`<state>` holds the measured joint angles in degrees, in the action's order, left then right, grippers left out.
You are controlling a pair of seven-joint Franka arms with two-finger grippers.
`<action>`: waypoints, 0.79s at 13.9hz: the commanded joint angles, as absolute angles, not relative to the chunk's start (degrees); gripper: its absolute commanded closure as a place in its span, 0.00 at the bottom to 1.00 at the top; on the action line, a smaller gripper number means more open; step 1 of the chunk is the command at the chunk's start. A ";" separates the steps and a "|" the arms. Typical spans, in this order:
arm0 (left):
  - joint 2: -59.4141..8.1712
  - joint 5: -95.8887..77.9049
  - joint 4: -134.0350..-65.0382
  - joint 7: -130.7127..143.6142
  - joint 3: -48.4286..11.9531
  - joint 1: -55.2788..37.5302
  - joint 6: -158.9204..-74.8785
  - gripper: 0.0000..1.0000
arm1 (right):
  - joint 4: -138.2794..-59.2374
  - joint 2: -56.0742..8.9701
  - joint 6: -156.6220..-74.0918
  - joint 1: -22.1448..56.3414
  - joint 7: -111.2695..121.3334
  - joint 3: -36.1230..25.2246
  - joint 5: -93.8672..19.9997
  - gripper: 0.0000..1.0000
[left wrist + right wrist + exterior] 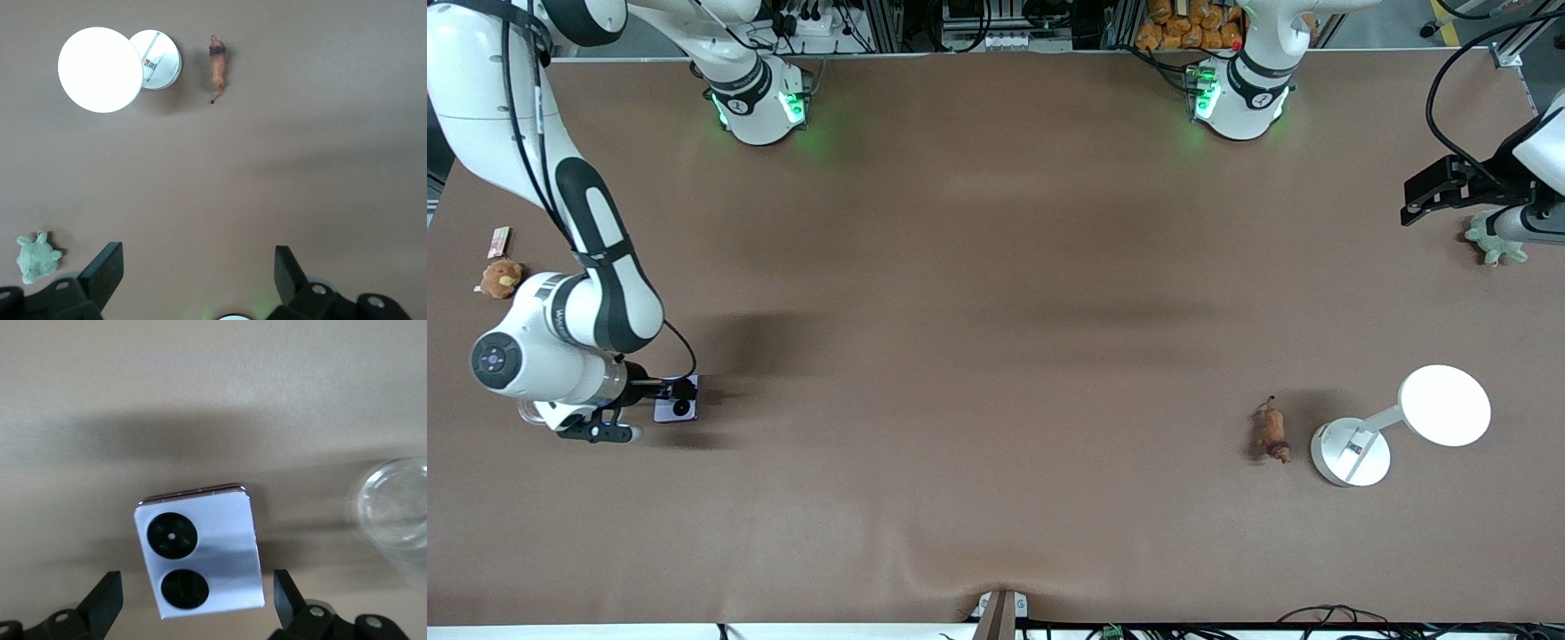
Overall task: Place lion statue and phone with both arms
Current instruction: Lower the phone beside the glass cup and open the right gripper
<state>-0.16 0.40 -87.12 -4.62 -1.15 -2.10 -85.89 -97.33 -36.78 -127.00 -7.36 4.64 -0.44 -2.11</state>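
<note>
Lavender phone (199, 552) lies flat between the right hand's (199, 600) spread fingers.

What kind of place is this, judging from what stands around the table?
Probably a robotics lab: two white Franka arms bolted along a brown-covered table, cables and equipment racks past its edge, and test props such as a small brown lion statue and a white round-headed desk lamp.

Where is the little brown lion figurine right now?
The small brown lion statue lies on the brown table toward the left arm's end, right beside the round base of a white desk lamp, untouched by either gripper.
</note>
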 commanded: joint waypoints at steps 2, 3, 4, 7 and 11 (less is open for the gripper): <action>-0.44 0.00 -86.22 -6.42 -1.14 -1.93 -85.08 0.00 | -86.95 -36.83 -114.20 -7.83 7.55 2.01 -1.76 0.00; -0.44 0.00 -86.22 -6.42 -1.06 -1.85 -84.99 0.00 | -84.23 -36.30 -111.39 -8.08 8.60 3.67 -1.76 0.00; -0.44 0.00 -86.22 -6.42 -1.14 -1.85 -85.08 0.00 | -80.72 -35.52 -106.83 -8.43 9.74 5.52 -1.58 0.00; -0.53 0.00 -86.22 -6.33 -1.05 -1.85 -85.08 0.00 | -67.36 -35.51 -94.94 -7.65 10.11 6.59 -1.49 0.00; -0.79 0.00 -86.22 -6.42 -1.05 -1.76 -85.08 0.00 | -65.92 -27.54 -92.47 -9.05 9.93 9.22 -7.00 0.00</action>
